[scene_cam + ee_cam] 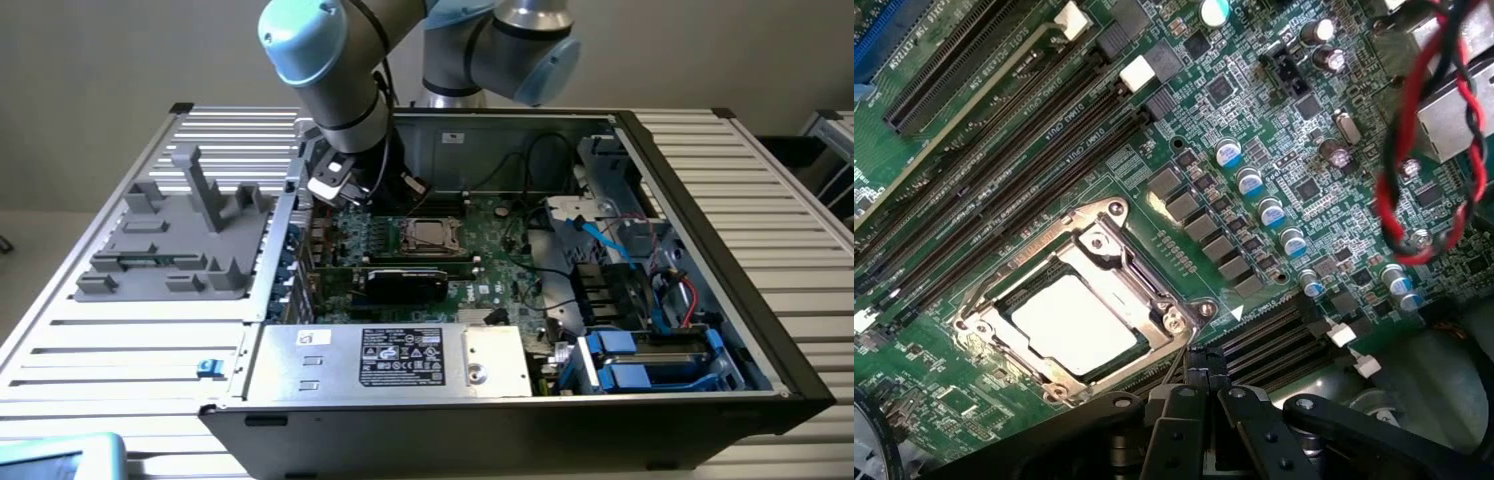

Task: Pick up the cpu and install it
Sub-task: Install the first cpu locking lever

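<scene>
Tool (1199, 385) closed with fingers together, empty, poised just beside the socket's metal frame (1089, 300) on the green motherboard (1254, 130). Cpu (1074, 322) seated flat in that socket, pale silver top up, framed by the load bracket; in the exterior view seen as cpu (427, 233) near the middle of the open computer case (694, 200), with the black graphics card (407, 283) just in front and the silver power supply box (387, 358) nearer the camera. Grey fixture tray (180, 240) on the slatted counter (120, 350), at the exterior view's left.
</scene>
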`<act>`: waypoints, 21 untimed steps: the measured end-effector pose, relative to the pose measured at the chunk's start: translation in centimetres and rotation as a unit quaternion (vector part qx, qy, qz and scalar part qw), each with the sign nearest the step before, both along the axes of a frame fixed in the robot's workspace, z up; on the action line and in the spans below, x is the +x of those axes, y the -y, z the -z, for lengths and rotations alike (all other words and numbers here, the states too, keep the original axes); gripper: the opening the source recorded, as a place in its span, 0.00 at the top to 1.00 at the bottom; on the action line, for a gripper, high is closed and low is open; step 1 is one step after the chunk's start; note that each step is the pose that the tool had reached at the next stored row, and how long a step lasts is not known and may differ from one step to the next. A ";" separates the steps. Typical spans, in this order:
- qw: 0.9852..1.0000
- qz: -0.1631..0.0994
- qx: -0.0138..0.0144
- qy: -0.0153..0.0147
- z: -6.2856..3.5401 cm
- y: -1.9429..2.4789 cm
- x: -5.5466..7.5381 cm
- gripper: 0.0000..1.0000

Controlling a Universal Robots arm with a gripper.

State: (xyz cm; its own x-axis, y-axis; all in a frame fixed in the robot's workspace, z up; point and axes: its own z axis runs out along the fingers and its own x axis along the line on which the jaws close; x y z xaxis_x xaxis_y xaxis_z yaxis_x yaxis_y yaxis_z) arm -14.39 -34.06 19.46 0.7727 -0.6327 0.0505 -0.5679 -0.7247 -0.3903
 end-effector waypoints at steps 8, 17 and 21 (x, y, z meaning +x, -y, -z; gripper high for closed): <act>1.000 0.000 0.000 0.000 0.00 -0.03 0.2 0.89; 1.000 0.000 0.000 0.000 0.18 -0.04 1.1 0.89; 1.000 0.000 0.000 0.000 0.39 -0.04 1.4 0.89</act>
